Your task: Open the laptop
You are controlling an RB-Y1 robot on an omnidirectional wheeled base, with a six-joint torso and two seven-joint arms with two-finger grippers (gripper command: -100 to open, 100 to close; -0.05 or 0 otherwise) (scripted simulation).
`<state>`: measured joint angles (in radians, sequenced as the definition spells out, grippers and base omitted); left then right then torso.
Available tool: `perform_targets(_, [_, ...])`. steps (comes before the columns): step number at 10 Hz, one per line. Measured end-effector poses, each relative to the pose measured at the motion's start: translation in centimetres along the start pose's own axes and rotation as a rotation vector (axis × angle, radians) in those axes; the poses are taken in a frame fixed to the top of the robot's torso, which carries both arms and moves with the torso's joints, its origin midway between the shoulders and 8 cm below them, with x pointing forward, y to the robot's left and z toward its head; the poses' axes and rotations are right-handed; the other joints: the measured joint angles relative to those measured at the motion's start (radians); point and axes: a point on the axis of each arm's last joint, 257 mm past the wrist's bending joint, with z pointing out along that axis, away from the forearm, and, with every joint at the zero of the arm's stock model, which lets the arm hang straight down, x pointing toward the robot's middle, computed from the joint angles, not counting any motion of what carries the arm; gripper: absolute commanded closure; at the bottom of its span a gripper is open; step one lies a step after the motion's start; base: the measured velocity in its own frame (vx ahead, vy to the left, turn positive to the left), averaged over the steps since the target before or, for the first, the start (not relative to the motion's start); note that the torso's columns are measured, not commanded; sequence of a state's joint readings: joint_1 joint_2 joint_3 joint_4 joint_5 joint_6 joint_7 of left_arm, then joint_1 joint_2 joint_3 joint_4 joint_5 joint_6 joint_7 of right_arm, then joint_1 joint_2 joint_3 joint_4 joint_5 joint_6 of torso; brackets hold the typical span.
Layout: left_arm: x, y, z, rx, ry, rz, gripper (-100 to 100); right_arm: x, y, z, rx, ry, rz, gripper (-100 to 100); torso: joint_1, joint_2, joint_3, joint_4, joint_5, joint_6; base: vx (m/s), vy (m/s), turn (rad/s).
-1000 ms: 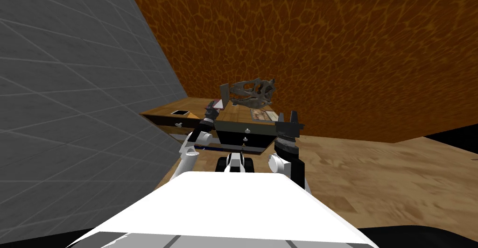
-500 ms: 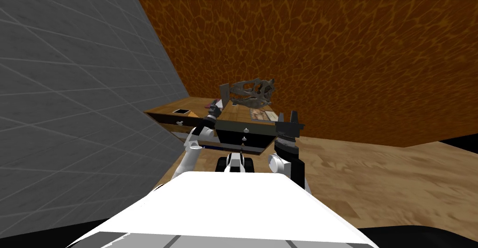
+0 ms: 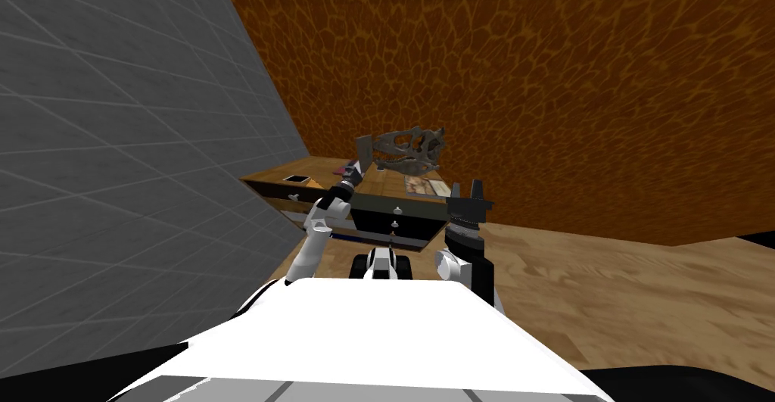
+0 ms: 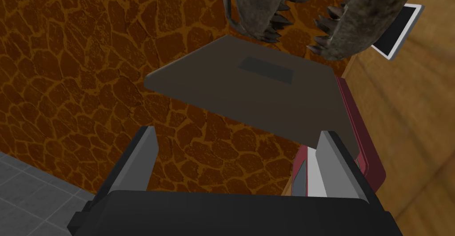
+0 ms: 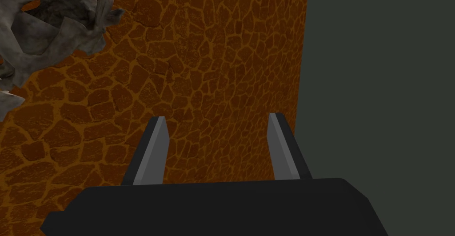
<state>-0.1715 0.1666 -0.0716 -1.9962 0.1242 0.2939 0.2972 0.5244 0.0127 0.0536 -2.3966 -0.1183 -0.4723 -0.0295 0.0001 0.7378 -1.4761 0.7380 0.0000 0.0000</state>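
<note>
1. In the middle of the head view, the wooden desk (image 3: pixel 322 170) stands against the orange stone-patterned wall (image 3: pixel 568 79). The laptop (image 3: pixel 365 154) is on it, grey panel standing upright, just left of the dinosaur skull (image 3: pixel 412 150).
2. My left gripper (image 3: pixel 350 172) reaches over the desk's front edge and sits right below the laptop in that frame.
3. From the left wrist camera, the lid (image 4: pixel 249 89) shows its dark back with a darker rectangle, just ahead of the gripper. The fingers (image 4: pixel 144 158) are spread wide with nothing between them. I cannot tell whether one of them touches the lid's corner.
4. A dark red flat item (image 4: pixel 362 144) lies on the desk beside that finger. A white-framed dark panel (image 4: pixel 397 33) lies beyond the skull's teeth.
5. My right gripper (image 3: pixel 468 193) is right of centre in the head view, in front of the desk's drawers (image 3: pixel 397 219). It points upward, blades wide apart and empty.
</note>
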Motion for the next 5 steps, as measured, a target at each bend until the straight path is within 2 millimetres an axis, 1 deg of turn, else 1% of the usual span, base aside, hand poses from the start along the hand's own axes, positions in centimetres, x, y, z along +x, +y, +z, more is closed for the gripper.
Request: perform_targets(5, [0.5,0.2,2.4,-0.066,0.0,-0.051,-100,0.0,0.0,0.0,0.0,0.0,0.0,0,0.0,0.0,0.0,0.0,0.0,0.0,-0.011,-0.03,0.036])
